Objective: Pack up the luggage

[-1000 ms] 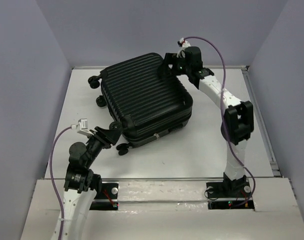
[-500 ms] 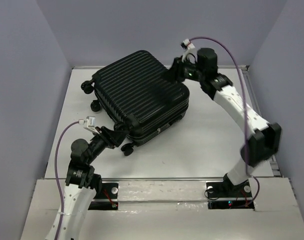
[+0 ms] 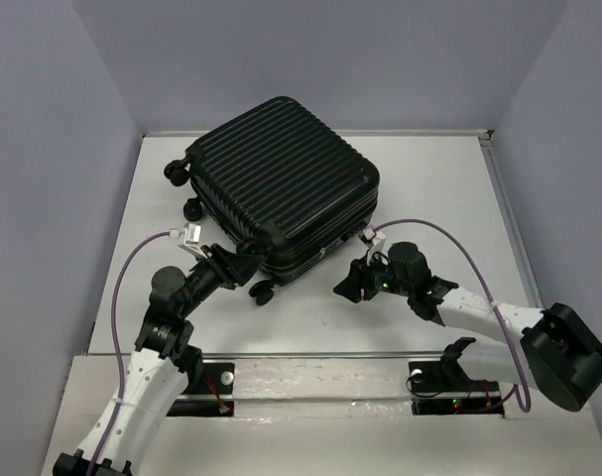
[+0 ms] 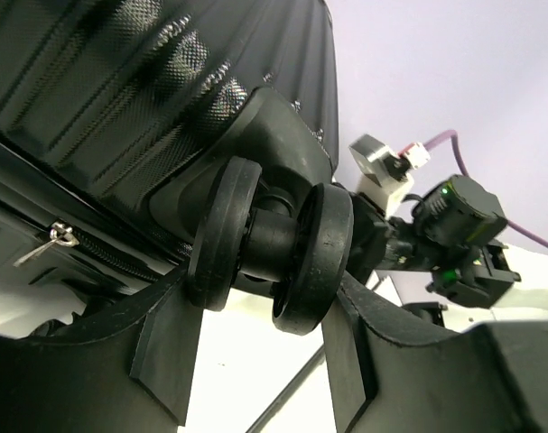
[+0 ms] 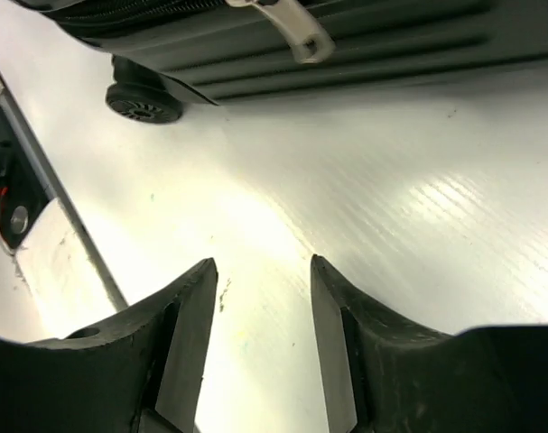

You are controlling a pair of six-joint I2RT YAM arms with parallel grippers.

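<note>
Worktop (image 3: 429, 198) white, smooth, walled left, back and right; open room right of luggage (image 3: 281, 183) and in front. Luggage closed, lying flat, back-left of centre. Left gripper (image 4: 260, 293): jaws clamp twin wheel (image 4: 221, 230) at near corner. Right gripper (image 5: 263, 271): jaws half open, empty, low over worktop near luggage's front edge. Shell black, ribbed, rounded corners.

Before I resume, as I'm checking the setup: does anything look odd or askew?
Yes. The left gripper clamps a twin wheel at the suitcase's near corner, not a handle, and the closed suitcase lies skewed to the table edges. The right gripper hangs open over the table, empty.
</note>
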